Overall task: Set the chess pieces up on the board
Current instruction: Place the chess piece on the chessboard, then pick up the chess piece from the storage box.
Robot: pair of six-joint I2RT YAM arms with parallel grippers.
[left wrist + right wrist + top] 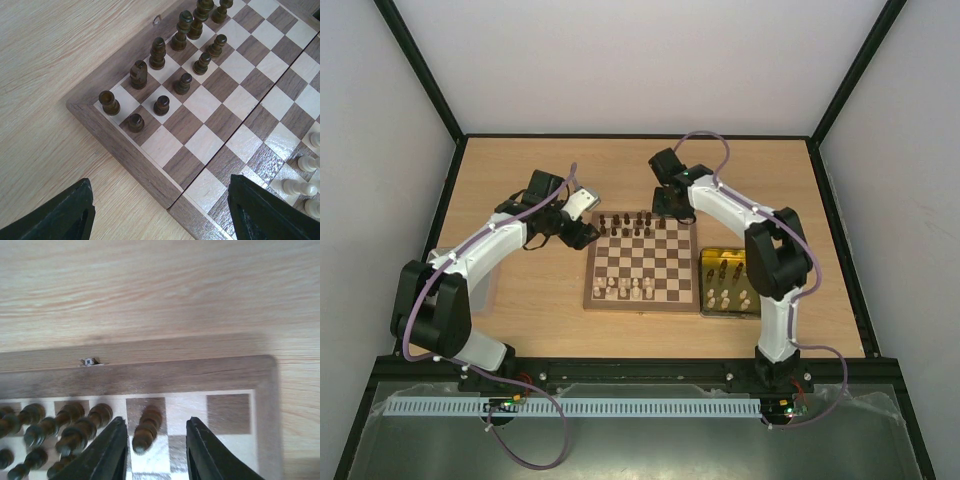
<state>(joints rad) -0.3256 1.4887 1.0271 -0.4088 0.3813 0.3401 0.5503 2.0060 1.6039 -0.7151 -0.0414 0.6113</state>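
Nearest you in the top view are the left arm's base (485, 365) and the right arm's base (775, 378), at the worktop's (520, 170) near edge. Beyond them the board (642, 262) lies mid-worktop. Dark pieces (630, 222) fill part of its far rows and a few pale pieces (625, 288) stand in its near rows. A gold tray (732, 283) sits just beside the board's right edge, with more pieces standing in it. Your left tool (584, 234) hangs at the board's far-left corner, and your right tool (665, 205) is over the far edge.

From the left wrist, the two dark fingers (65, 215) stand wide apart with nothing between them, above the board's border. Ahead of them, dark pieces (182, 50) stand in two rows running from the corner. Pale ones (305, 165) show at the right edge.

From the right wrist, the fingers (107, 455) are partly spread around one dark piece (145, 430). It stands on the back row's dark square, third from the corner. The piece sits close to one finger, with a clear gap to the other, so you're gripping nothing. Its neighbours crowd the squares on one side.
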